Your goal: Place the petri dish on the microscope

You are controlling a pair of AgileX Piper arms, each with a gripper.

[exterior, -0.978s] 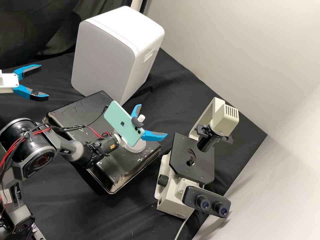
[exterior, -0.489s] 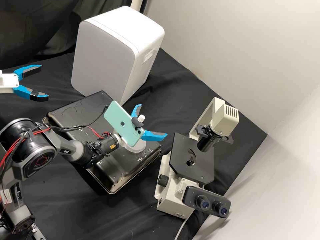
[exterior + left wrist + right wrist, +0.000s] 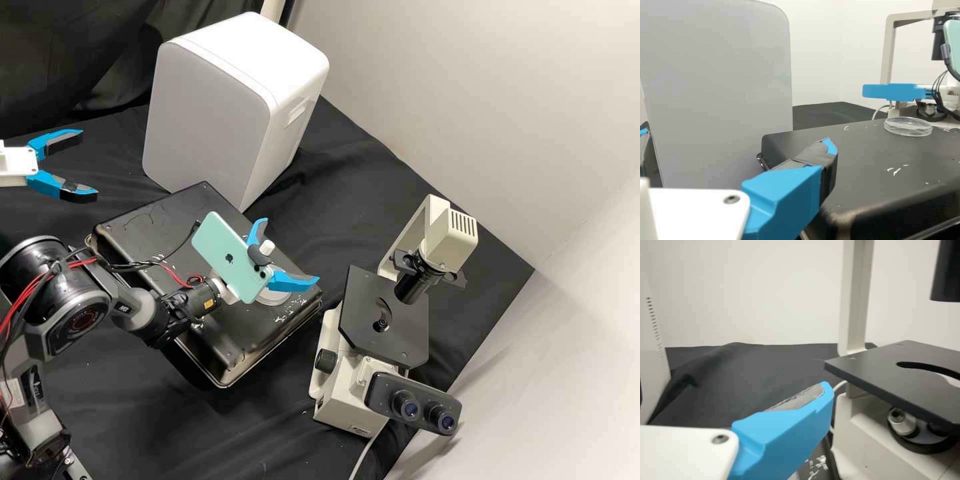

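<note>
The clear petri dish (image 3: 907,126) lies flat on a black tray (image 3: 160,227), near the tray's corner closest to the microscope; from the high view a sliver of the dish (image 3: 272,297) shows under the right arm. My right gripper (image 3: 280,259) hangs open just above the dish, one blue finger on each side of it. One of its fingers (image 3: 790,425) points toward the microscope's black stage (image 3: 905,380). The white microscope (image 3: 347,387) stands right of the tray, its stage (image 3: 383,320) bare. My left gripper (image 3: 57,163) is open at the far left, away from the dish.
A tall white box (image 3: 233,100) stands behind the tray and close in front of my left gripper (image 3: 735,140). A mint-green phone (image 3: 230,257) is mounted on the right wrist. A pale wall runs along the bench's right side, behind the microscope.
My right gripper has drawn back to the left and dropped lower over the tray, closer to the dish. The left arm, dish and microscope have not moved.
</note>
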